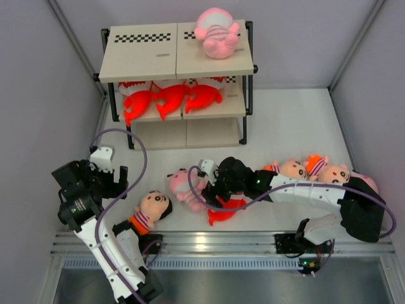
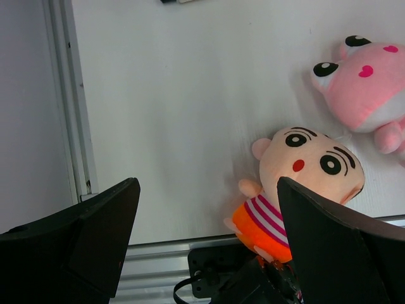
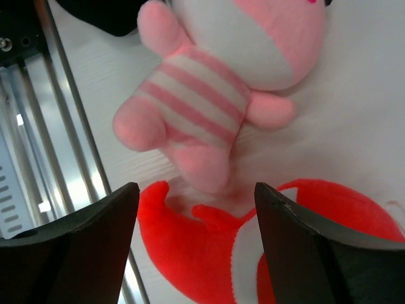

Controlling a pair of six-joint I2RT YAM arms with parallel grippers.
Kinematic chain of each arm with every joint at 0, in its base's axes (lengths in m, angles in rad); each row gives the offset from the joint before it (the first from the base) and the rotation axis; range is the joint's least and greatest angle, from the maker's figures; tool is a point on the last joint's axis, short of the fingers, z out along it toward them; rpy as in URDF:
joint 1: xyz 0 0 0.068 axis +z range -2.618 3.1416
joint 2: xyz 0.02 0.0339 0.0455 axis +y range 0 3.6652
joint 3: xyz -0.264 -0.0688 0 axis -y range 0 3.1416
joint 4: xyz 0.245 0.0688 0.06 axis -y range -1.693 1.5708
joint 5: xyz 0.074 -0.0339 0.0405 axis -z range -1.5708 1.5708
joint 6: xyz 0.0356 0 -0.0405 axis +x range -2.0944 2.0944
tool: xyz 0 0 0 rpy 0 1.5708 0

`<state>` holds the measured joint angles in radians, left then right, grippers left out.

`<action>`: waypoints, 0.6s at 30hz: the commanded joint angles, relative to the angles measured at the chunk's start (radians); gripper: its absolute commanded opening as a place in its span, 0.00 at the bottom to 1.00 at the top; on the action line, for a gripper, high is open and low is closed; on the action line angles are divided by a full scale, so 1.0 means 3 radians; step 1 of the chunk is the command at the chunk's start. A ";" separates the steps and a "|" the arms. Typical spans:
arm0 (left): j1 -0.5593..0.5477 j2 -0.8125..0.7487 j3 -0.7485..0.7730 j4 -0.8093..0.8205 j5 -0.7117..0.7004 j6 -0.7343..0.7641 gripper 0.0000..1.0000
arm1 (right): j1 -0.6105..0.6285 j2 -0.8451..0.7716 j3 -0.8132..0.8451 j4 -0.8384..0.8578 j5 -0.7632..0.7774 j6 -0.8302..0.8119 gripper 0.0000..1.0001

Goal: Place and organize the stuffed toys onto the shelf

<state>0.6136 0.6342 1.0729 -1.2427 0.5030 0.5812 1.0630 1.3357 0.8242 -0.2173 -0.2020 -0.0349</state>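
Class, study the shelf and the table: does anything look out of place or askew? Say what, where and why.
The pink striped frog on the top board of the shelf lies sprawled and tilted, alone, whereas the three red sharks below sit in a row. A boy doll and other toys lie scattered on the table.

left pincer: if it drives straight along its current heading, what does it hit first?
Most likely bare table: the left pincer is open, its gap mostly over white surface. The boy doll lies at the gap's edge by one finger, which might clip it first; depth is hard to judge.
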 commanded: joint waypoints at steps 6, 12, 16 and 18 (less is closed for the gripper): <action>0.0010 -0.0043 -0.0104 0.0052 0.0036 0.0134 0.96 | 0.0005 0.0537 0.0085 0.0652 0.0050 -0.0088 0.73; 0.0005 -0.0038 -0.0130 0.0052 0.0021 0.0180 0.96 | 0.0010 0.0697 -0.0001 0.0780 -0.0043 -0.0012 0.60; 0.0005 -0.0033 -0.0110 0.0052 0.0052 0.0169 0.95 | 0.0016 0.0528 0.0039 0.0745 -0.0038 0.0065 0.20; 0.0010 -0.0028 -0.0084 0.0047 0.0062 0.0154 0.95 | 0.0061 0.0325 0.0100 0.0608 0.0100 0.0070 0.00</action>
<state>0.6136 0.6304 1.0393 -1.2423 0.5037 0.6128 1.0637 1.5383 0.8242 -0.0483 -0.1928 -0.0280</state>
